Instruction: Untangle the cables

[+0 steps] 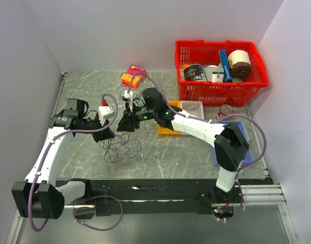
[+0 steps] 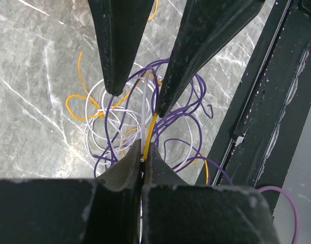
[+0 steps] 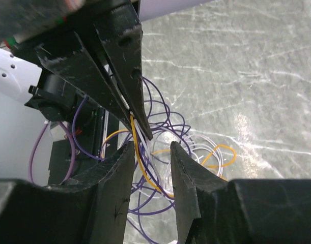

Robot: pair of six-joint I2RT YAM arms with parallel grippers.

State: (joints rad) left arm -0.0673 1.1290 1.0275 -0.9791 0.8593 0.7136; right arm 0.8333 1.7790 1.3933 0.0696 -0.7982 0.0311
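Top view: the cables [image 1: 119, 146] lie in a loose heap on the table [image 1: 196, 152]. Left wrist view: the left claw [image 2: 143, 153] pinches one yellow and one white strand [image 2: 149, 137]. Right wrist view: the right claw [image 3: 152, 148] is open around them. The strands look light and floppy, so it is best to hold just two.

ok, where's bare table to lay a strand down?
Bare: near strip between the cables and the right arm's base; back-left corner between the wall and the pink packet. Crowded: right back around the red basket, clear tray and can.
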